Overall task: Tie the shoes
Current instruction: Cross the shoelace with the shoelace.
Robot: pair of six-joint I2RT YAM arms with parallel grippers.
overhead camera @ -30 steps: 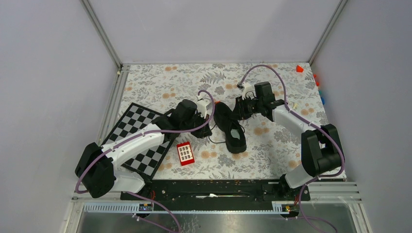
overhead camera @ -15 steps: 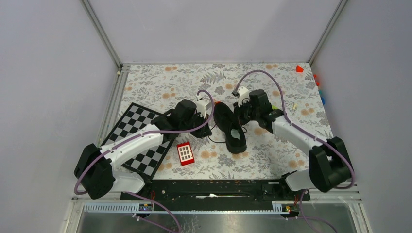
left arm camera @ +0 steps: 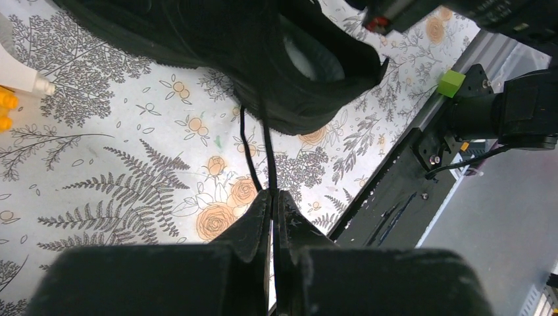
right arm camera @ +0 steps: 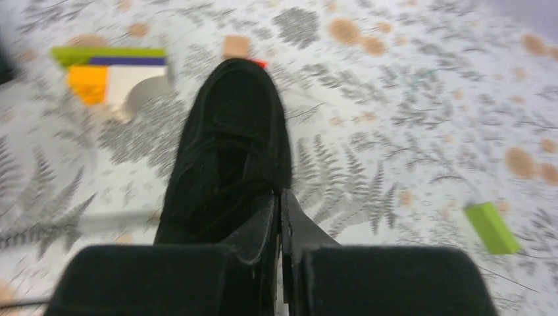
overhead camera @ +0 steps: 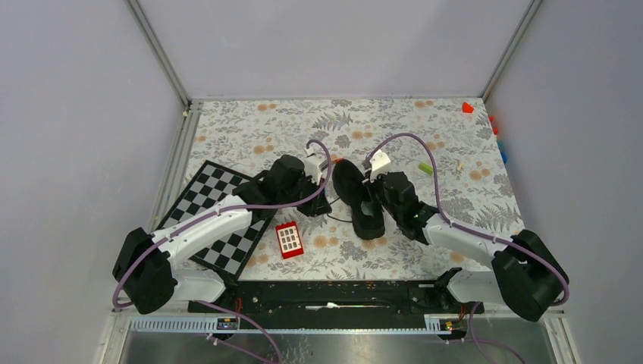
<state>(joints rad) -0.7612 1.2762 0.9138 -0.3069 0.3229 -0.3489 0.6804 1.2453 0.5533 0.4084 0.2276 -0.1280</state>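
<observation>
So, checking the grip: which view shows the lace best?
Left wrist: the lace runs sharp from the shoe into the shut left gripper. The top view shows a faint thread; the right wrist, blurred, shows only shoe.

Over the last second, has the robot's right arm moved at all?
Yes. The right gripper has turned at the shoe, which has stayed put. The green block that its arm covered now shows beyond it.

No legible text, labels, or numbers
</observation>
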